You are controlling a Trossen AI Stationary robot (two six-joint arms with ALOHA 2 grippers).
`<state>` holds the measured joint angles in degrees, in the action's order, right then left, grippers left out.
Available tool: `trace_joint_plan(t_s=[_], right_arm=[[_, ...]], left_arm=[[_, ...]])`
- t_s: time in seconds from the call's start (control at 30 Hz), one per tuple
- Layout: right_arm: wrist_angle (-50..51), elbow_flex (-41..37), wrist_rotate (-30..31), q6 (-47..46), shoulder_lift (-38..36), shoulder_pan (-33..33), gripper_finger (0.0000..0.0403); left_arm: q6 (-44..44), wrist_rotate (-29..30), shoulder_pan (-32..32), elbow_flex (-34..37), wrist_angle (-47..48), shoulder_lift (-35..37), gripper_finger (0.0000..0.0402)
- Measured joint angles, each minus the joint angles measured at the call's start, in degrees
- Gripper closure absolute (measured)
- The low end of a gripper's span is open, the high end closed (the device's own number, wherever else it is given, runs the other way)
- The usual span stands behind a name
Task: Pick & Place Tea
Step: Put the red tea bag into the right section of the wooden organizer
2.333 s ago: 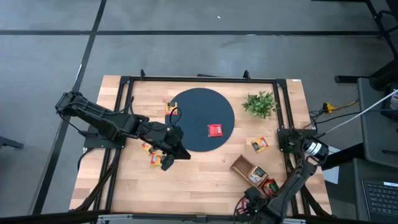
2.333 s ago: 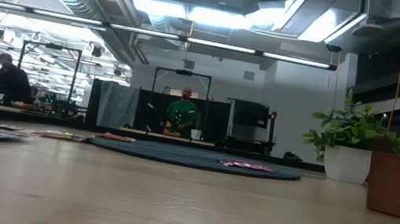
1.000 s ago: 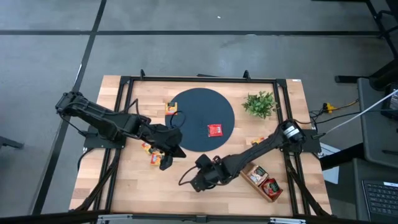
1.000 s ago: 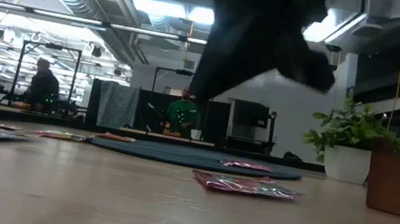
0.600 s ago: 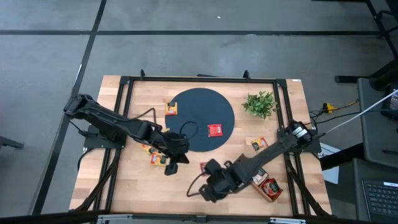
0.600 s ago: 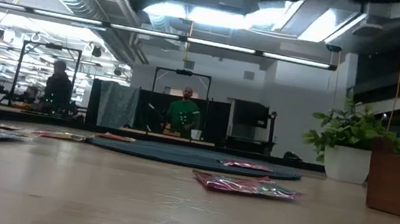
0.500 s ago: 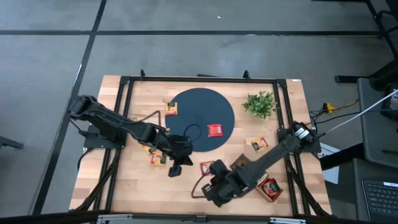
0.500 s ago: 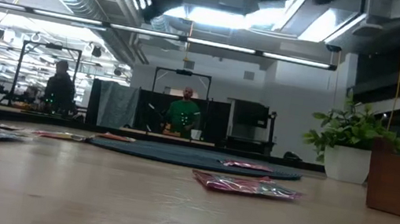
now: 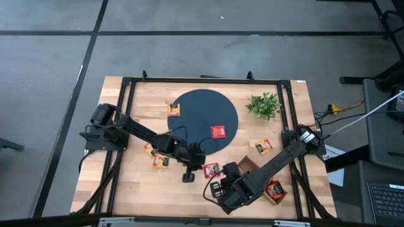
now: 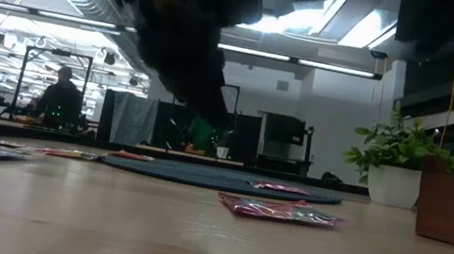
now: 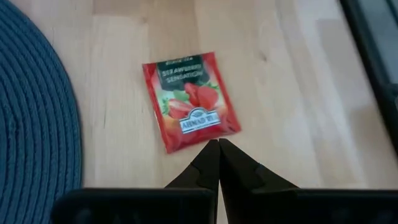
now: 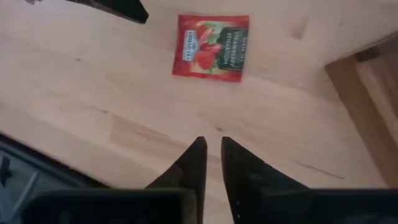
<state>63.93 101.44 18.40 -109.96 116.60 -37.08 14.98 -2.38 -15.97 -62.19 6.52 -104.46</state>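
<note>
The red tea packet (image 11: 189,99) lies flat on the table (image 9: 189,195), just ahead of my left gripper (image 11: 217,144), whose fingers are pressed together and empty. My right gripper (image 12: 213,144) hangs near it, fingers slightly apart, holding nothing.

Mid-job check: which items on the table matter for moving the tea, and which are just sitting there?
Job items:
- red strawberry packet on bare wood
- red packet on the mat
- orange-yellow packets
- wooden tray
- left pincer, shut
- right pincer, slightly parted, empty

Bystanders:
- plant
- round dark mat
</note>
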Motion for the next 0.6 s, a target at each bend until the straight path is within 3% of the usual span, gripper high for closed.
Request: trace_joint_plan(t_s=[0.3, 0.6], right_arm=[[-7.6, -7.3, 2.2, -7.5, 0.2, 0.1, 0.0267], [-11.6, -10.4, 3.5, -11.3, 0.0, 0.8, 0.0256]], left_arm=[[-0.8, 4.6, 0.0, 0.0, -4.7, -3.6, 0.0399], [-1.3, 4.8, -0.1, -0.1, -7.2, -8.4, 0.0399]])
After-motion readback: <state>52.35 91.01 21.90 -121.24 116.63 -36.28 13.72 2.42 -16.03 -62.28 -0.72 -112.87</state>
